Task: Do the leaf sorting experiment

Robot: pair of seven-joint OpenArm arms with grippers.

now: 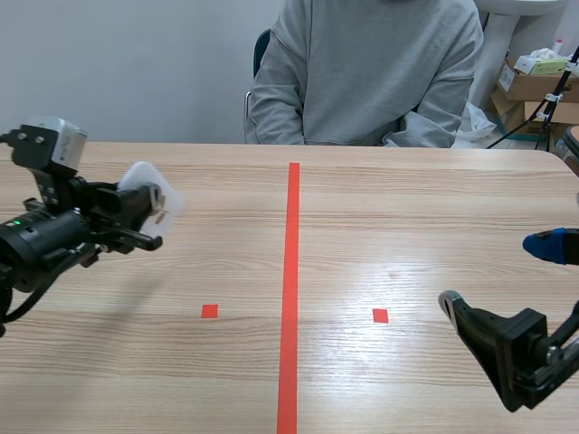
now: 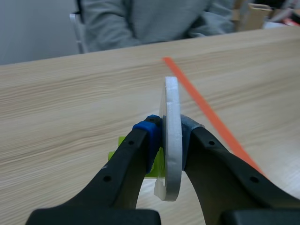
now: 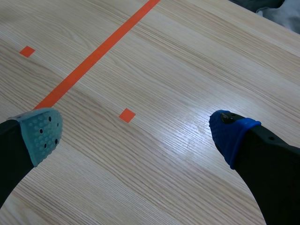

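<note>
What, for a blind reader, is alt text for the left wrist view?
The left gripper is shut on a flat white piece, held edge-on above the wooden table; an orange tape line runs beyond, a person sits across.

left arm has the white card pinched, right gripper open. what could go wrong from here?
1. The left gripper pinches the thin white card edge-on, apparently with its pad tips only; the card may pivot or slip out.
2. The card seems held clear of the table, so a slip would drop it uncontrolled.
3. The right gripper is open on the other side of the red tape line, probably too far to steady the card.
</note>
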